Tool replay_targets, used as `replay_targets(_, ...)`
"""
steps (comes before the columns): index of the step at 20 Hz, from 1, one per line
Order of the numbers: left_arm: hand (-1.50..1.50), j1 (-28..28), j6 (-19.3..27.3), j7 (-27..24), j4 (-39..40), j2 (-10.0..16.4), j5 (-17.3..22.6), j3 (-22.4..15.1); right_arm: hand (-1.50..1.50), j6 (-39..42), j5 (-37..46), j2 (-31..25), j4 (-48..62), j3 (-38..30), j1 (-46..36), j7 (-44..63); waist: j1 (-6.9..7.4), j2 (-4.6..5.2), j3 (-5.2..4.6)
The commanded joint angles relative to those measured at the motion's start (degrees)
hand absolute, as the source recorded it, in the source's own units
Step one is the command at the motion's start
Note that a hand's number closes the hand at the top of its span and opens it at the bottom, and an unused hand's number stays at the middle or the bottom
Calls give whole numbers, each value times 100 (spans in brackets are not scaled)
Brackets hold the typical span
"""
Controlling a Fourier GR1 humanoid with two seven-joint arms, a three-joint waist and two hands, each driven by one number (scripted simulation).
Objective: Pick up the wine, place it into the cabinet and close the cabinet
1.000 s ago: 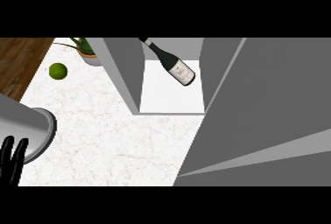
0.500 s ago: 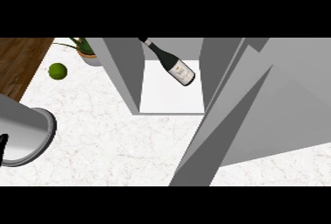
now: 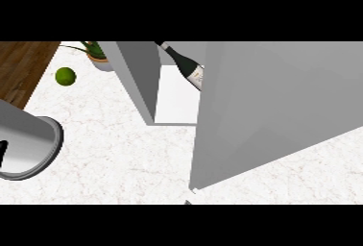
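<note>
The dark wine bottle with a pale label lies inside the grey cabinet, on its white floor. The cabinet's door is swung partway over the opening and hides the bottle's lower end. A silver metal container stands at the left edge, well apart from the cabinet. Of my left hand only a black sliver shows at the frame's edge. My right hand does not show; the door fills the right side.
A green lime lies on the white marble counter, left of the cabinet. A potted plant stands behind the lime. Dark wood borders the counter at the far left.
The cabinet door has swung leftward across the opening and now covers part of the bottle. My left hand has slid almost out of the view's left edge.
</note>
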Motion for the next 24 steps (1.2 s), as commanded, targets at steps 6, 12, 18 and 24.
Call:
replay_targets(6, -150, -210, -6, 194, 33, -260, -63, -102, 150, -1021, -651, 756, 1068, -142, -2046, 264, 106, 36, -5)
replay_targets(12, -150, -582, 90, 405, 170, -394, -61, -83, 150, -1636, -1505, 780, 2154, -693, -3705, 97, 119, 37, 1)
replay_targets(18, -150, -554, 135, 482, 164, -599, -230, -108, 150, -1504, -2211, 796, 3837, -1483, -4924, -510, 118, 45, 9)
replay_targets(24, -150, -662, 160, 734, 98, -600, -177, 59, 150, -728, -1715, 699, 5178, -2002, -5429, -1263, 79, 56, 14)
